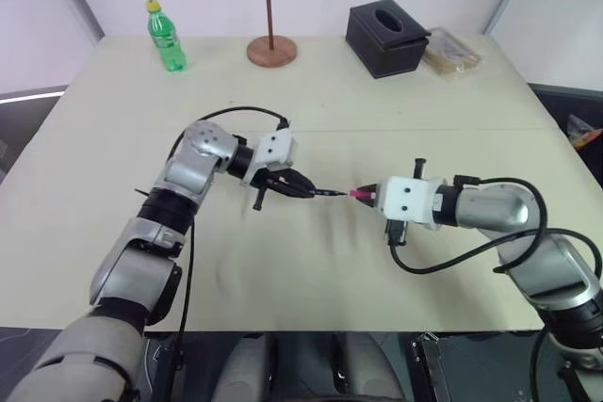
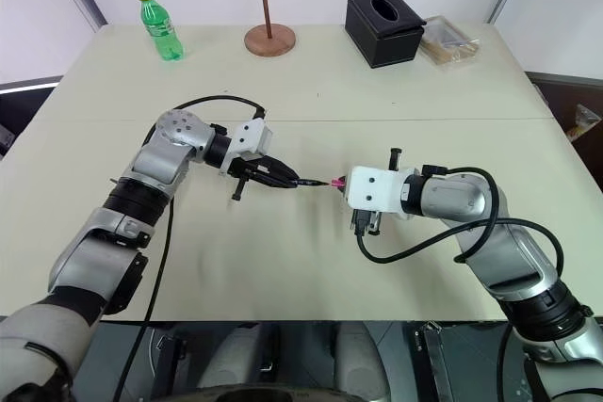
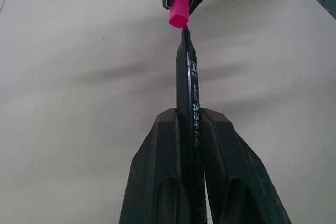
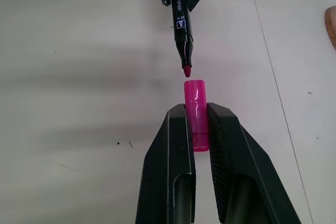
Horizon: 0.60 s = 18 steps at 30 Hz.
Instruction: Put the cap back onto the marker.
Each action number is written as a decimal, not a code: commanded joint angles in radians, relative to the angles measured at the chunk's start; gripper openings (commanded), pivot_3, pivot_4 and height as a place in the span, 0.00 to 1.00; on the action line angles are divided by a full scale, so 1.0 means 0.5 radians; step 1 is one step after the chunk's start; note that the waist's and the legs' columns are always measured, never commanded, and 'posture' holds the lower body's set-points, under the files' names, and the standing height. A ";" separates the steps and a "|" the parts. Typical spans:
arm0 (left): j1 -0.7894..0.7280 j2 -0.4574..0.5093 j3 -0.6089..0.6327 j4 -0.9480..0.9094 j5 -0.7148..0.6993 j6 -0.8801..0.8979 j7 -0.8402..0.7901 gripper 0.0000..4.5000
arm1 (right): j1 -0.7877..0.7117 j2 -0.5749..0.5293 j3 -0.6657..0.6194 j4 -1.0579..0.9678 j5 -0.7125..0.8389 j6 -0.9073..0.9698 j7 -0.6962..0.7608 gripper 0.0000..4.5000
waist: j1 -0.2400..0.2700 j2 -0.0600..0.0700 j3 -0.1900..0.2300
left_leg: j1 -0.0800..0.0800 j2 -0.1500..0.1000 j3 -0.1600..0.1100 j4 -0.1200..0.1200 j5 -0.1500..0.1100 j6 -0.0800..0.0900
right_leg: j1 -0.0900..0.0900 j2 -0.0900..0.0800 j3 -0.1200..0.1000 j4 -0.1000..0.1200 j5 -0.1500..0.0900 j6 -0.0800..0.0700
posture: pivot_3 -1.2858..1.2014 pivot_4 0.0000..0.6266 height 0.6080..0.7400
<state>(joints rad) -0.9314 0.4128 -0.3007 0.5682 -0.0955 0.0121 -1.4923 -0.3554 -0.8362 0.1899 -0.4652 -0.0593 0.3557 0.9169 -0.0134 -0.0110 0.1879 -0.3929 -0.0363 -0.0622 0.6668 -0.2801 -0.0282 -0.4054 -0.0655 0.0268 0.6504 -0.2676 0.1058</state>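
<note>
Above the middle of the table, my left gripper (image 1: 300, 188) is shut on the thin black marker (image 1: 326, 193), whose pink tip points toward the other hand. Facing it, my right gripper (image 1: 369, 195) is shut on the bright pink cap (image 1: 359, 194), open end toward the marker. In the right wrist view a small gap separates the marker tip (image 4: 187, 71) from the cap (image 4: 195, 108), and the two are nearly in line. In the left wrist view the marker (image 3: 187, 85) runs out from between the fingers (image 3: 157, 171) up to the cap (image 3: 179, 6).
On the beige table (image 1: 311, 270), along the far edge, stand a green bottle (image 1: 166, 37), a round wooden stand base with a pole (image 1: 271, 49), a black tissue box (image 1: 386, 38) and a clear packet (image 1: 452, 52). Black cables hang from both wrists.
</note>
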 commanded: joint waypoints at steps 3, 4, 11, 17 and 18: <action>-0.026 0.009 0.033 -0.062 -0.019 -0.007 0.005 0.12 | -0.045 0.018 -0.014 -0.040 0.001 -0.016 -0.004 0.00 | 0.000 0.000 0.000 | 0.000 0.000 0.000 0.000 0.000 0.000 | 0.000 0.000 0.000 0.000 0.000 0.000 | 0.52 0.24 1.00; -0.026 0.010 0.032 -0.060 -0.018 -0.009 0.005 0.12 | -0.048 0.021 -0.013 -0.042 0.003 -0.012 -0.003 0.00 | 0.000 0.000 0.000 | 0.000 0.000 0.000 0.000 0.000 0.000 | 0.000 0.000 0.000 0.000 0.000 0.000 | 0.52 0.24 1.00; -0.030 0.001 0.031 -0.050 -0.016 -0.016 0.014 0.12 | -0.061 0.034 -0.010 -0.074 0.014 0.015 0.007 0.00 | 0.000 0.000 0.000 | 0.000 0.000 0.000 0.000 0.000 0.000 | 0.000 0.000 0.000 0.000 0.000 0.000 | 0.52 0.24 1.00; -0.033 -0.006 0.028 -0.039 -0.016 -0.022 0.020 0.12 | -0.057 0.046 0.022 -0.113 0.013 0.045 0.016 0.00 | 0.000 0.000 0.000 | 0.000 0.000 0.000 0.000 0.000 0.000 | 0.000 0.000 0.000 0.000 0.000 0.000 | 0.52 0.24 1.00; -0.032 -0.007 0.027 -0.042 -0.016 -0.021 0.022 0.12 | -0.050 0.045 0.026 -0.122 0.012 0.046 0.017 0.00 | 0.000 0.000 0.000 | 0.000 0.000 0.000 0.000 0.000 0.000 | 0.000 0.000 0.000 0.000 0.000 0.000 | 0.52 0.24 1.00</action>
<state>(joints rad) -0.9314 0.4096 -0.3008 0.5683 -0.0955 0.0118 -1.4811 -0.3630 -0.8149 0.2091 -0.4784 -0.0563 0.3796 0.9227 -0.0136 -0.0110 0.1879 -0.3929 -0.0363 -0.0622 0.6668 -0.2801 -0.0282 -0.4054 -0.0655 0.0269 0.6504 -0.2676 0.1058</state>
